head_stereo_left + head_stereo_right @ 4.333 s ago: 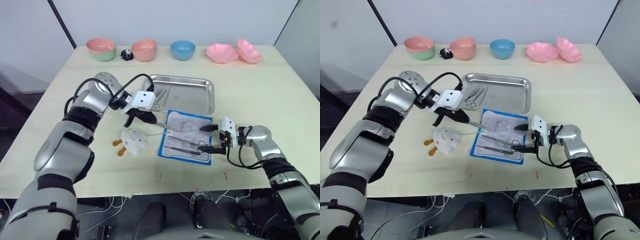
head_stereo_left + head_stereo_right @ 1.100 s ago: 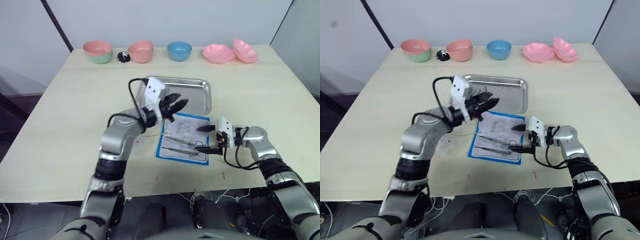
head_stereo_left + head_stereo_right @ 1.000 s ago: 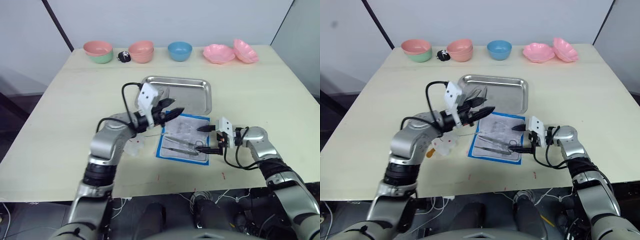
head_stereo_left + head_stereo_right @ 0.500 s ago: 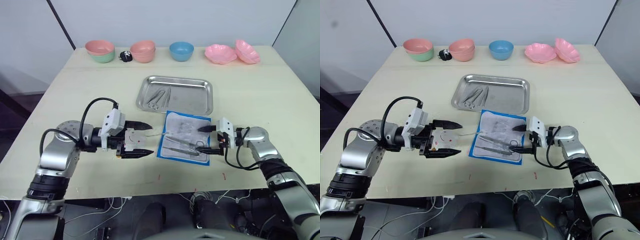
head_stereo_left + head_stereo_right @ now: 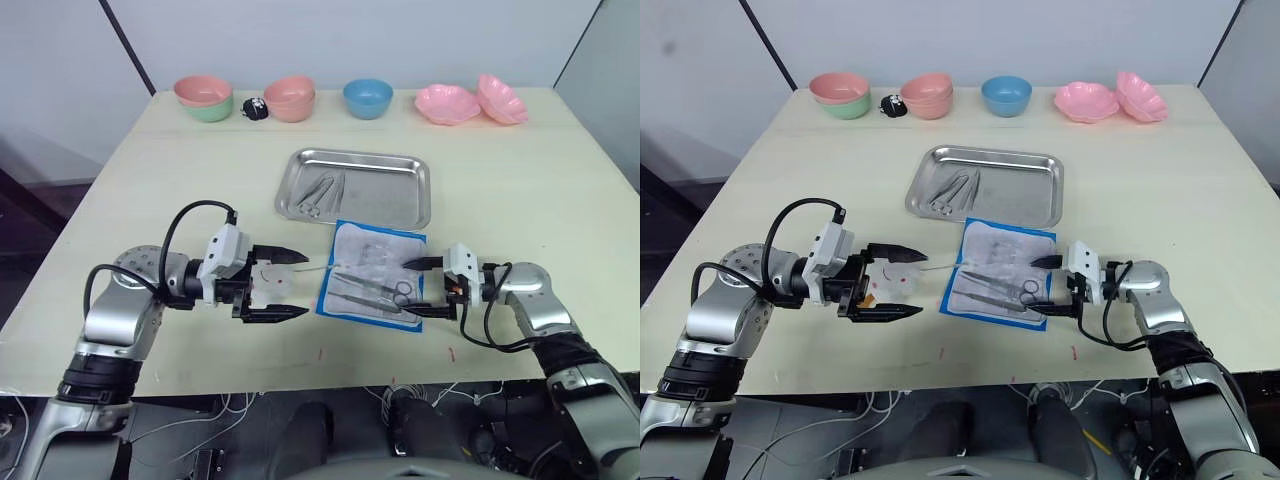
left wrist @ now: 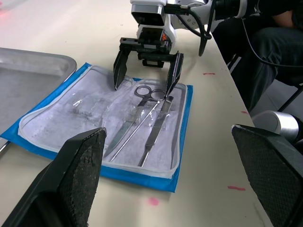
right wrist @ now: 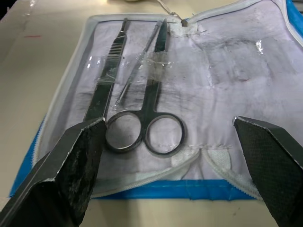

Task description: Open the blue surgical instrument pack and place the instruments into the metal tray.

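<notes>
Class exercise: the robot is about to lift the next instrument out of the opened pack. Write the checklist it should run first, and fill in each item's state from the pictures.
1. Pack lies open and flat: ok.
2. Scissors still in the pack, rings toward the right gripper: ok.
3. Right gripper open at the pack's edge: ok.
4. Left gripper open, beside the pack and off it: ok.
5. Tray has bare room beside the instruments already in it: ok.
6. Clear straps over the tools are loose enough: cannot tell.

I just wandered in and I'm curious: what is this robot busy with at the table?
It is unpacking surgical tools. The blue surgical instrument pack lies open, scissors and two other tools inside; some instruments lie in the metal tray. The right gripper waits open at the pack's edge; the left gripper hangs open over a small white toy.
</notes>
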Motion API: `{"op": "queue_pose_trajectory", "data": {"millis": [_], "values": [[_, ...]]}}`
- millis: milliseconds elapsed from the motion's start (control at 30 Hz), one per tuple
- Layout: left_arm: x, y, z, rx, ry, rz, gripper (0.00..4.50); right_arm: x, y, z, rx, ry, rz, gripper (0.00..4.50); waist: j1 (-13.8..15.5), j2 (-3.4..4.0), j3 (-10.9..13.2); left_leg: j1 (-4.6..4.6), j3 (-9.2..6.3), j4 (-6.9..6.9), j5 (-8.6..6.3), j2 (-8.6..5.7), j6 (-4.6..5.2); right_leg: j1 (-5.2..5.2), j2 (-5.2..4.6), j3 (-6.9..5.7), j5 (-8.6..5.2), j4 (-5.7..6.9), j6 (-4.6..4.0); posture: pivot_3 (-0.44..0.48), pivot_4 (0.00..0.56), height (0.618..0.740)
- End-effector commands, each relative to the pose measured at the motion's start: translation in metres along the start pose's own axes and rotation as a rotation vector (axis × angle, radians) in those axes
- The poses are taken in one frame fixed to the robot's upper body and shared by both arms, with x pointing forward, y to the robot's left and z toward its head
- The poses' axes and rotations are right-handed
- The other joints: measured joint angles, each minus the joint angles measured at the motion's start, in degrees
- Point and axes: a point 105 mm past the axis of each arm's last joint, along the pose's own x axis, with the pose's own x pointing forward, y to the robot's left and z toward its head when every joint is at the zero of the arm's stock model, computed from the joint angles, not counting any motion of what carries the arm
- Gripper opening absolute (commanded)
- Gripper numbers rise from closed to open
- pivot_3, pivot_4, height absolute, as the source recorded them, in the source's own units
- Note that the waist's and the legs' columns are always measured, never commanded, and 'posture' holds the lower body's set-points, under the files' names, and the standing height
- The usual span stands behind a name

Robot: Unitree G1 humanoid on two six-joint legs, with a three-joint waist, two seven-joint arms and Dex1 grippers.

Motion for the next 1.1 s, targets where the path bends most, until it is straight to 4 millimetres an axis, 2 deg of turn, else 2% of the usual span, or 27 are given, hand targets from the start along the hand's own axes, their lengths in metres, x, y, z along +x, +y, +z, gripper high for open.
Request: {"op": "queue_pose_trajectory", "data": {"millis": [33,133,400,600,867,933,1100], "values": [[-0.001,0.002,0.008,0.033,-0.029,0.006,4.48,-0.002,0.006,-0.003,0.024,-0.005,-0.002,4.5,-0.02,0.08,0.12,-0.18,0.0,0.0,0.0,-0.01,0.0,-0.18,0.03,-0.02,0.03,0.0,-0.02,0.0,0.15,0.74],[0.001,0.002,0.009,0.038,-0.034,0.002,4.48,-0.006,0.004,0.003,0.009,-0.027,-0.024,4.5,-0.03,0.09,0.13,-0.85,0.02,0.09,0.01,-0.03,0.0,-0.9,0.12,-0.03,0.15,0.14,-0.15,0.0,0.15,0.74],[0.007,-0.002,0.01,0.044,-0.056,-0.021,4.48,-0.025,0.009,0.034,-0.037,-0.136,-0.053,4.5,0.18,0.22,0.91,-1.0,-0.02,0.09,0.01,-0.12,0.0,-0.99,0.07,-0.09,0.16,0.14,-0.15,0.0,0.15,0.74],[0.02,-0.006,0.013,0.077,-0.069,-0.037,4.48,-0.057,0.021,0.059,-0.079,-0.16,-0.056,4.5,0.21,0.2,1.05,-1.04,-0.03,0.11,0.01,-0.12,0.0,-1.02,0.06,-0.12,0.16,0.15,-0.14,0.0,0.15,0.74],[0.039,-0.016,0.016,0.081,-0.099,-0.057,4.48,-0.101,0.035,0.08,-0.092,-0.14,-0.072,4.5,0.29,0.12,1.15,-1.06,0.0,0.19,0.01,-0.13,0.0,-1.01,0.06,-0.11,0.16,0.14,-0.12,0.0,0.15,0.74],[0.042,-0.016,0.014,0.079,-0.1,-0.052,4.48,-0.112,0.04,0.084,-0.089,-0.128,-0.071,4.5,0.37,0.14,1.16,-1.04,0.0,0.2,0.01,-0.1,0.0,-1.01,0.1,-0.11,0.16,0.18,-0.12,0.0,0.15,0.74],[0.039,-0.006,0.012,0.106,-0.065,-0.051,4.48,-0.126,0.047,0.095,-0.079,-0.127,-0.081,4.5,0.95,0.19,1.25,-1.06,0.12,0.29,0.01,-0.1,0.0,-1.0,0.15,-0.11,0.16,0.2,-0.1,0.0,0.15,0.74]]}}
